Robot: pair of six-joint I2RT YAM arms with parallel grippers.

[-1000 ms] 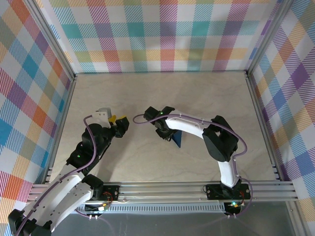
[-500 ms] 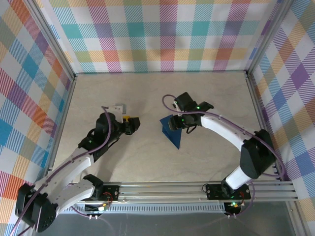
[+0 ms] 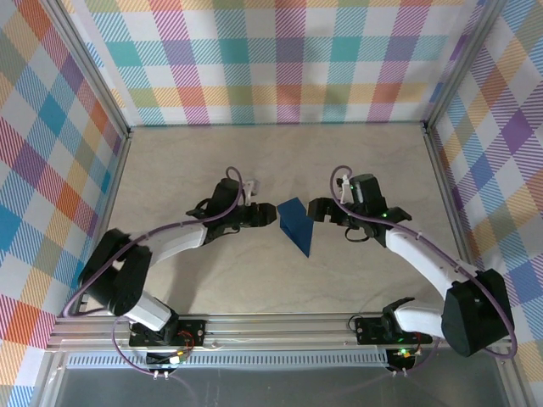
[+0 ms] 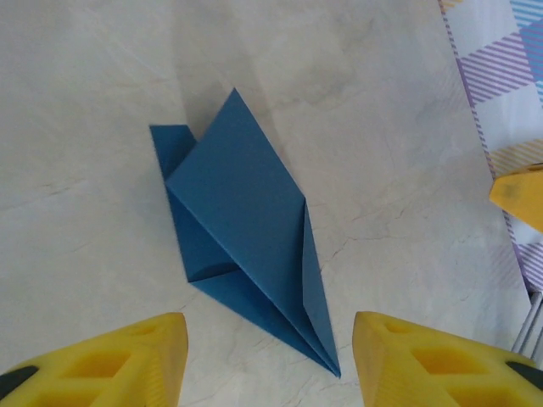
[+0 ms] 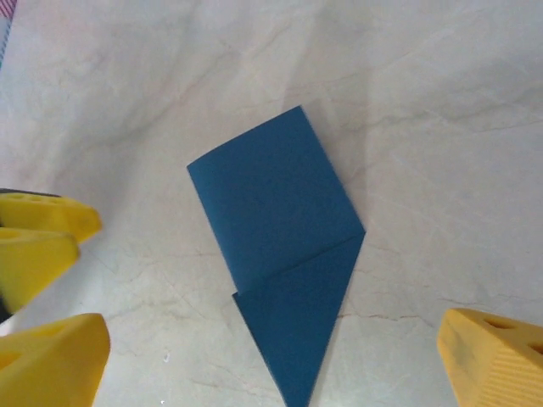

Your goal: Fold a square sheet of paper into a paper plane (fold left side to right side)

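Observation:
The dark-blue square sheet of paper (image 3: 295, 225) lies flat on the table, folded into a narrow pointed shape whose tip points toward the near edge. In the left wrist view the paper (image 4: 242, 225) shows layered flaps and a raised fold. In the right wrist view the paper (image 5: 284, 254) shows one diagonal crease. My left gripper (image 3: 270, 217) is just left of the sheet, open, its yellow fingers (image 4: 127, 365) straddling the tip in its wrist view. My right gripper (image 3: 316, 210) stands just right of the sheet, wide open and empty, with a finger (image 5: 496, 360) on either side of the tip.
The pale marbled table (image 3: 254, 161) is ringed by checked walls and an aluminium rail (image 3: 280, 326) along the near edge. The two grippers face each other closely across the paper; the right one's yellow finger (image 4: 519, 197) shows in the left wrist view.
My right gripper let go of the paper, opened wide and drew back to the right. My left arm reached right, up to the sheet's left edge. The paper now lies free.

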